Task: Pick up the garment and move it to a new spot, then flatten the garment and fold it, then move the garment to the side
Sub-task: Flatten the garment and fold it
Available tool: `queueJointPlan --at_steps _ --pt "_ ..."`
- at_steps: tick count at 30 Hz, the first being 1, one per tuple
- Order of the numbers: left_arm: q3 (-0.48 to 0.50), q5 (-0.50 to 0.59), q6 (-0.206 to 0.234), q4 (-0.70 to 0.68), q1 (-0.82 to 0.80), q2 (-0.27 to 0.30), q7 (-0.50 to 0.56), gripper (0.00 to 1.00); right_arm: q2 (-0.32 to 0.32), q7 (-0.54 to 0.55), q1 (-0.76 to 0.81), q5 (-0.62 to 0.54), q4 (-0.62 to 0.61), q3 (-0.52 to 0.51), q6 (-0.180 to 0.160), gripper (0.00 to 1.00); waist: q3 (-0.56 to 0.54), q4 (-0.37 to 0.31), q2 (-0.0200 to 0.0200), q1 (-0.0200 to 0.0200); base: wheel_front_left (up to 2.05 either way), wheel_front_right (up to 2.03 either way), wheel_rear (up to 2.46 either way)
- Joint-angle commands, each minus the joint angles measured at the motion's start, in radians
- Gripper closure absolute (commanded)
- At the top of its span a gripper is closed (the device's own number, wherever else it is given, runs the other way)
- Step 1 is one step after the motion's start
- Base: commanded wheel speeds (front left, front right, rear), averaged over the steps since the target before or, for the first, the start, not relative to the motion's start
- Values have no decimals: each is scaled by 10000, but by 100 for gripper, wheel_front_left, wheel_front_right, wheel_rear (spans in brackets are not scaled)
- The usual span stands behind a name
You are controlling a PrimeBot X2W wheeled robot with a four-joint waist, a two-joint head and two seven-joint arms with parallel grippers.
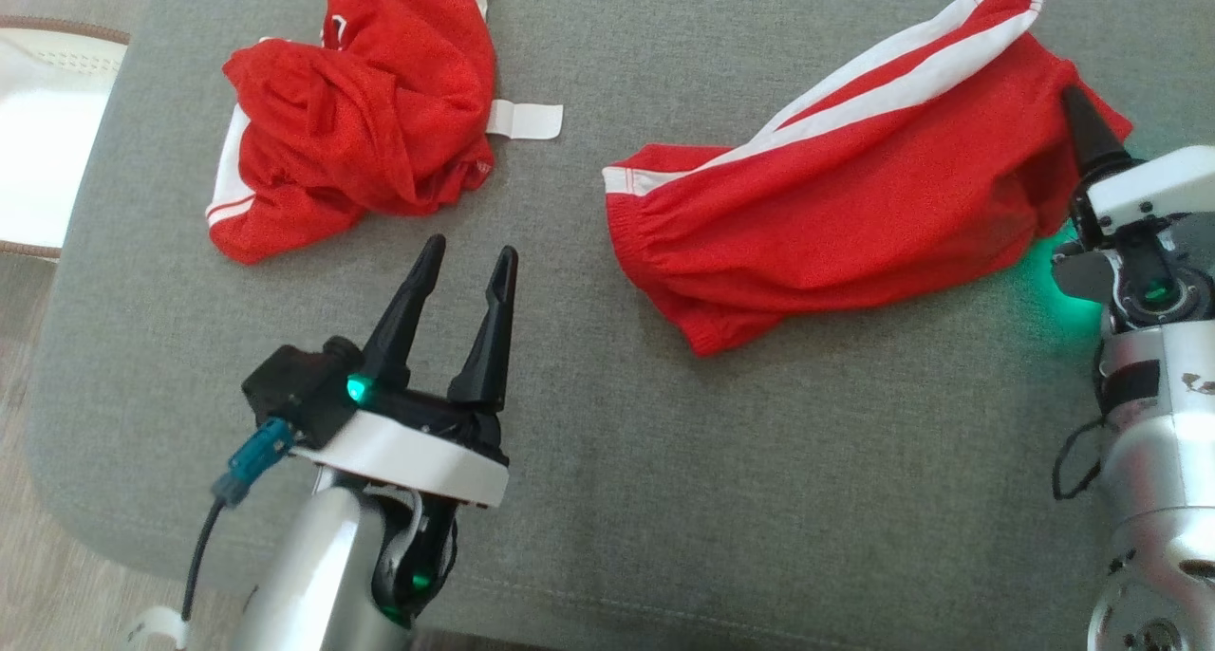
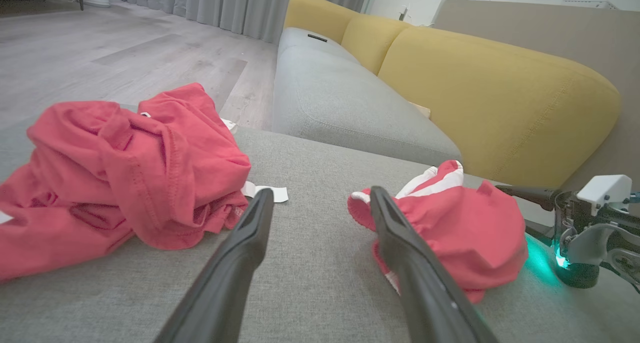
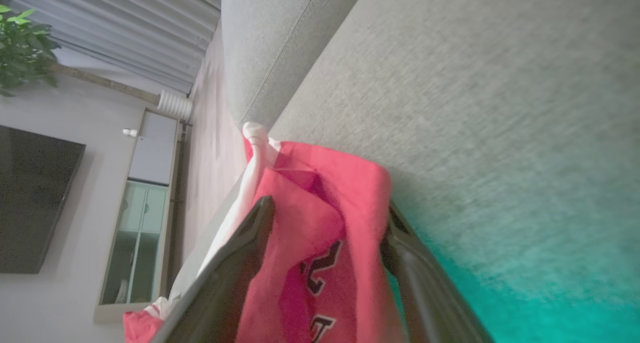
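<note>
Right gripper [image 3: 329, 208] at the end of the shorts [image 1: 854, 186], left gripper [image 1: 472, 252] free.
The shorts lie at the right of the head view on the grey cushion [image 1: 664, 442], white stripes toward the top. The right gripper's fingers are spread, with red cloth between them. The left gripper, at lower left, is spread and empty, just below a crumpled red garment [image 1: 361, 110] at upper left.

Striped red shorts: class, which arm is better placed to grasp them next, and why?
Probably right. The right end effector has open fingers flanking the shorts; the left end effector is open over bare cushion, apart from them.
</note>
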Motion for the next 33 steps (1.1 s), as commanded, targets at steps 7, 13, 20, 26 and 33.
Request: queueJointPlan --at_steps 7,13,20,26,33 --pt "60 193 17 -264 -419 68 -51 0 337 705 318 819 -666 1280 -7 0 -31 -27 0 0 0 0 0" --pt "-60 234 40 -252 -450 68 -51 0 -42 502 450 482 -601 1886 -7 0 -49 16 0 0 0 0 0" --pt "-132 188 103 -249 -402 68 -51 0 -345 159 215 -75 -224 2400 -7 0 -1 11 0 0 0 0 0" --pt "-141 125 138 -240 -461 68 -51 0 -705 -256 -170 -817 338 2903 -7 0 101 -2 0 0 0 0 0" --pt "-98 69 166 -219 -498 68 -51 0 -1111 -962 -764 -1272 995 3022 -7 100 178 -63 0 0 0 0 0"
